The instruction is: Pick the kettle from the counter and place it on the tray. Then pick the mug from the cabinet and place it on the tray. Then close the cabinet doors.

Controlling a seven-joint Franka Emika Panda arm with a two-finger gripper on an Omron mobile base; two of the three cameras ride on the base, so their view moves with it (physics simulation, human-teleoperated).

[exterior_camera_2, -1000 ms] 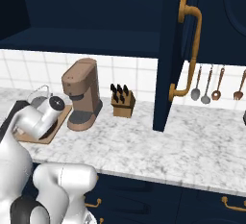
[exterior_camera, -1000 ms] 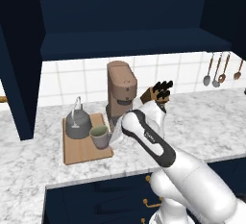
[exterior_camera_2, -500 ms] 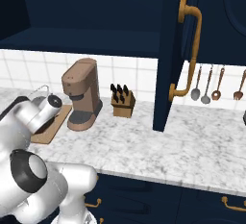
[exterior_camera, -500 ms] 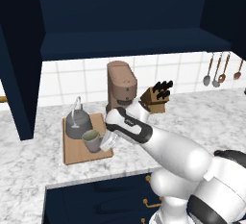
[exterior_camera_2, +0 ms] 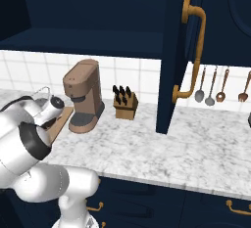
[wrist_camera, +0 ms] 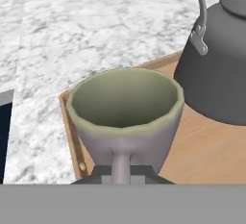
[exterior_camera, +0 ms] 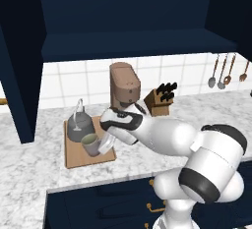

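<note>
The grey-beige mug (wrist_camera: 126, 106) with its pale green inside hangs upright low over the front corner of the wooden tray (wrist_camera: 211, 146). My gripper (wrist_camera: 122, 171) is shut on the mug's side handle. In the left base view the mug (exterior_camera: 90, 145) is at the tray's (exterior_camera: 78, 160) front right, with the gripper (exterior_camera: 105, 144) just to its right. Whether the mug touches the board I cannot tell. The dark grey kettle (exterior_camera: 78, 126) stands on the tray's back half, close behind the mug; its body (wrist_camera: 218, 81) is at the right of the hand view. The cabinet (exterior_camera: 133, 41) above stands open.
A brown coffee machine (exterior_camera: 123, 86) and a knife block (exterior_camera: 158, 100) stand on the marble counter (exterior_camera: 29, 169) right of the tray. The left cabinet door (exterior_camera: 19, 75) hangs open, and so does the right one (exterior_camera_2: 172, 51) with its brass handle (exterior_camera_2: 195, 51). Utensils (exterior_camera_2: 211, 87) hang on the tiled wall.
The mug has shifted a little left and down over the tray, still in my shut gripper. The arm's elbow has come up and to the left. The kettle has not moved.
</note>
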